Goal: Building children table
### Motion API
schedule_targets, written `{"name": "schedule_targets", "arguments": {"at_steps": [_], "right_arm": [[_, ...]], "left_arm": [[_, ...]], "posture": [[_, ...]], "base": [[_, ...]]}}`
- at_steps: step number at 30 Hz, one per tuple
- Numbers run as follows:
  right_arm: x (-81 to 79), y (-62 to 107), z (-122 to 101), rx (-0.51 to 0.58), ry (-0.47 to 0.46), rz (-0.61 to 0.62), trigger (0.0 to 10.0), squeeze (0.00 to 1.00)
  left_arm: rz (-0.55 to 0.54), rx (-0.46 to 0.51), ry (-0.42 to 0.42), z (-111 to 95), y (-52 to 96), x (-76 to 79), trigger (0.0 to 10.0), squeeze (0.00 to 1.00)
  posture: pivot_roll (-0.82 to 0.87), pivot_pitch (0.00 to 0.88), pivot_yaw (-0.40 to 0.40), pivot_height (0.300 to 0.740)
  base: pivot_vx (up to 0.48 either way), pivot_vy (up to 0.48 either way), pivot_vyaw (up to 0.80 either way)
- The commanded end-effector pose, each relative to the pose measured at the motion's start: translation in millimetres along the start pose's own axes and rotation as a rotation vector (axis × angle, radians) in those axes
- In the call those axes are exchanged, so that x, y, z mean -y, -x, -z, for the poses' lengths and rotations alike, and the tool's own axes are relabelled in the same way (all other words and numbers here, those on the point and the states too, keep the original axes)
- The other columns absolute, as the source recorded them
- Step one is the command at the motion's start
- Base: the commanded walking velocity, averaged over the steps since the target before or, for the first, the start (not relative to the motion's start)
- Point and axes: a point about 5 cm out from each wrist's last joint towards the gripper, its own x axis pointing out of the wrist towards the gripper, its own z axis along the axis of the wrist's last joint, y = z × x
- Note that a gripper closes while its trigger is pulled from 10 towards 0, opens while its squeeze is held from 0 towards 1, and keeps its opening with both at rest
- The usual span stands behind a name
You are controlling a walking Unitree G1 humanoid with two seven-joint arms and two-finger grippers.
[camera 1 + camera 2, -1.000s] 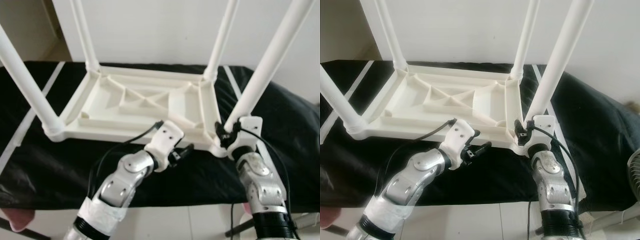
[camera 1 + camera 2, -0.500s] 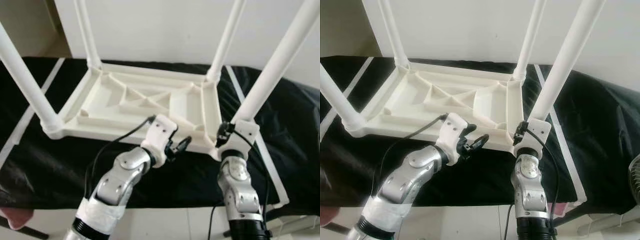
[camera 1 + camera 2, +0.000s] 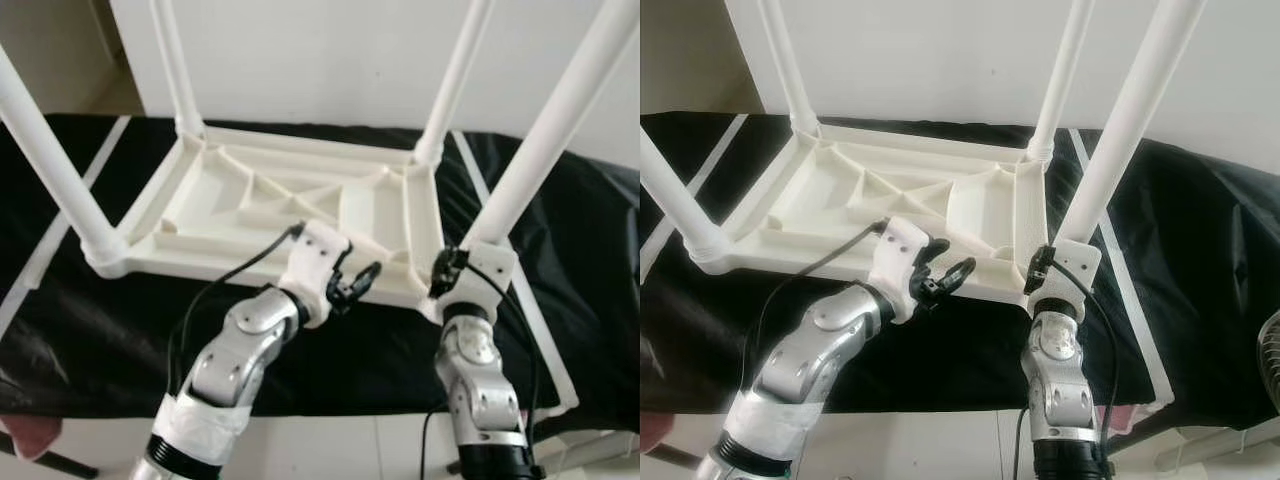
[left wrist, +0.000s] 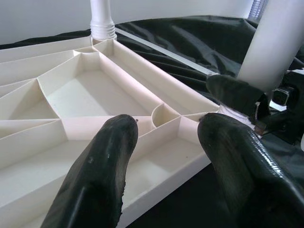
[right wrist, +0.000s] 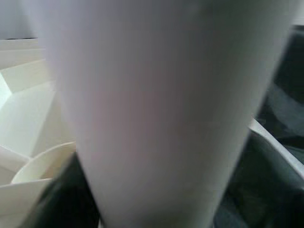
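Left eye view: white table top (image 3: 270,210) lies upside down on black sheet (image 3: 580,250), four legs up. Right gripper (image 3: 447,272) clamps base of near-right leg (image 3: 545,140). Left gripper (image 3: 355,285), fingers spread and empty, hovers at near edge.

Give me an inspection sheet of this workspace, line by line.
Surface: black cloth with white stripes.
Job's things: white children's table upside down, four legs up; near-right leg at its corner socket.
Clutter: nothing seen.
Grippers: left gripper open at the table's near rim; right gripper at the near-right leg's base, the leg close before its camera.
Cables: black cable along the left arm, another by the right wrist.
Surroundings: white wall behind.
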Motion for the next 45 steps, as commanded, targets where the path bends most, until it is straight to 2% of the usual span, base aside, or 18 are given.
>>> {"name": "schedule_targets", "arguments": {"at_steps": [1,11,13,14,15,18,20,22,23,29,33,34,36,37,45], "right_arm": [[3.0,5.5,5.8,-0.027,-0.009,-0.012,10.0,1.0],[11.8,5.8,3.2,0.009,0.006,-0.087,10.0,1.0],[15.5,5.4,3.1,0.012,0.007,-0.14,10.0,1.0],[17.9,3.9,2.6,0.015,0.015,-0.194,10.0,0.0],[17.9,3.9,2.6,0.015,0.015,-0.194,10.0,0.0],[24.3,-1.7,-0.5,0.027,0.02,-0.314,10.0,0.0],[24.3,-1.7,-0.5,0.027,0.02,-0.314,10.0,0.0],[27.8,-9.6,-5.1,0.038,0.04,-0.448,10.0,0.0],[27.8,-9.6,-5.1,0.038,0.04,-0.448,10.0,0.0],[30.8,-19.0,-3.6,0.021,0.112,-0.64,10.0,0.0],[31.4,-22.1,-2.3,0.016,0.152,-0.706,10.0,0.0],[32.2,-24.0,-2.0,0.013,0.154,-0.719,8.2,0.0],[33.2,-25.7,-1.8,0.012,0.152,-0.733,8.2,0.0],[35.0,-27.8,-1.7,0.013,0.156,-0.732,0.1,0.0],[38.7,-30.7,-0.3,0.01,0.151,-0.747,0.0,0.0]], "left_arm": [[-0.057,-0.012,-0.001,0.9,-0.6,-0.5,10.0,0.0],[-0.068,-0.041,-0.012,4.1,0.5,-0.6,10.0,0.0],[-0.071,-0.046,-0.011,4.4,0.5,-1.3,10.0,0.0],[-0.072,-0.047,-0.013,4.3,0.1,-1.7,10.0,0.0],[-0.072,-0.047,-0.013,4.3,0.1,-1.7,10.0,0.0],[-0.07,-0.046,-0.021,3.8,-0.9,-1.8,10.0,0.0],[-0.07,-0.046,-0.021,3.8,-0.9,-1.8,10.0,0.0],[-0.065,-0.044,-0.028,3.0,-2.4,-1.8,10.0,0.0],[-0.065,-0.044,-0.028,3.0,-2.4,-1.8,10.0,0.0],[-0.065,-0.039,-0.038,1.0,-3.0,-2.8,10.0,0.0],[-0.065,-0.04,-0.042,0.8,-3.0,-3.2,10.0,0.0],[-0.064,-0.039,-0.044,0.6,-2.9,-3.0,10.0,0.0],[-0.063,-0.038,-0.046,0.4,-2.9,-2.9,10.0,0.0],[-0.064,-0.037,-0.046,0.4,-3.0,-2.8,10.0,0.0],[-0.064,-0.035,-0.045,0.7,-3.7,-1.9,10.0,0.0]], "posture": [[-0.08,0.101,-0.052,0.74],[-0.08,0.1,-0.052,0.74],[-0.08,0.101,-0.051,0.74],[-0.08,0.101,-0.049,0.74],[-0.08,0.101,-0.049,0.74],[-0.09,0.101,-0.047,0.74],[-0.09,0.101,-0.047,0.74],[-0.09,0.099,-0.042,0.74],[-0.09,0.099,-0.042,0.74],[-0.09,0.091,-0.035,0.74],[-0.08,0.085,-0.032,0.74],[-0.08,0.081,-0.032,0.74],[-0.08,0.08,-0.033,0.74],[-0.08,0.078,-0.039,0.74],[-0.08,0.073,-0.042,0.74]], "base": [[0.0,0.0,0.0],[0.0,0.0,0.0],[0.0,0.0,0.0],[0.0,0.0,0.0],[0.0,0.0,0.0],[0.0,0.0,0.0],[0.0,0.0,0.0],[0.0,0.0,0.0],[0.0,0.0,0.0],[0.0,0.0,0.0],[0.0,0.0,0.0],[0.0,0.0,0.0],[0.0,0.0,0.0],[0.0,0.0,0.0],[0.0,0.0,0.0]]}}
